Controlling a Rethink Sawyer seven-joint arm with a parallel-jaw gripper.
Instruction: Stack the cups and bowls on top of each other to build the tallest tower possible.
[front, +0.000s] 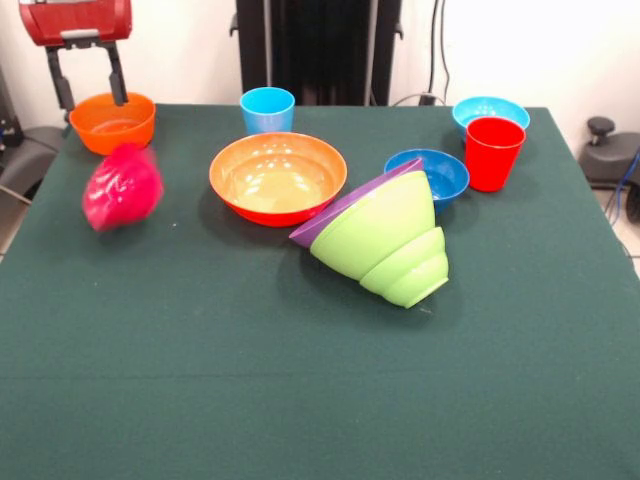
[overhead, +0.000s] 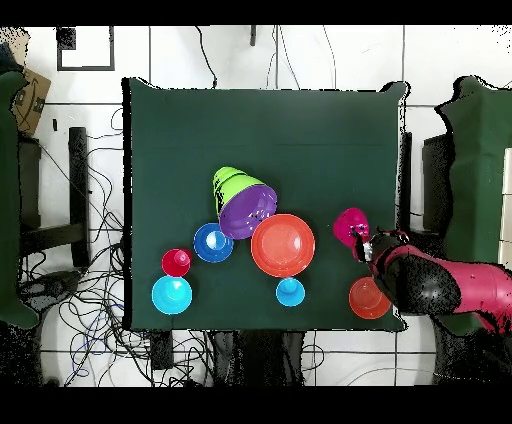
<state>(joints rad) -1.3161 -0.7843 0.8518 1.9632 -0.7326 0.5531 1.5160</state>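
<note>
Magenta-red bowl (front: 122, 187) below open gripper (front: 90, 88)

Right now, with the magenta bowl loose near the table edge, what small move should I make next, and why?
Probably shift the open gripper over the magenta bowl and regrasp it. The gripper holds nothing and hangs above the magenta bowl's edge, while the magenta bowl looks blurred and tipped, apart from the gripper and close to the table edge.
</note>
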